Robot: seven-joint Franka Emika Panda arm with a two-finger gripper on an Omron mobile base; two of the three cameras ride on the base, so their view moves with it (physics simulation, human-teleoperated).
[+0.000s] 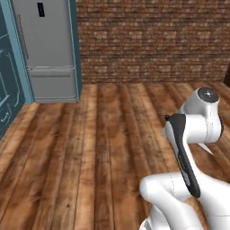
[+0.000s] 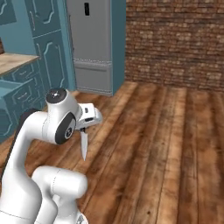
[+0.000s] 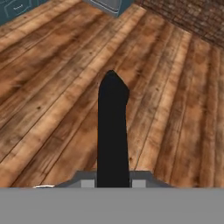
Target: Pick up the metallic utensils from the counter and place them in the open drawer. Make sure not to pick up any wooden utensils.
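End effector (image 2: 84, 127) clamps the knife (image 3: 113, 131), silver blade hanging down over the wooden floor (image 2: 166, 144)

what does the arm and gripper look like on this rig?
Glossy white rounded arm links, with dark grey round joint caps and a black curved strip along one link in the left base view. White hand; gripper fingers small and grey. No cables visible, but small white markings on the joint caps.

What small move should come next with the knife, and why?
Probably swing the arm left toward the open drawer. The gripper holds the knife by its black handle, blade hanging down over the wood floor, and the drawer lies off to the left below the counter.
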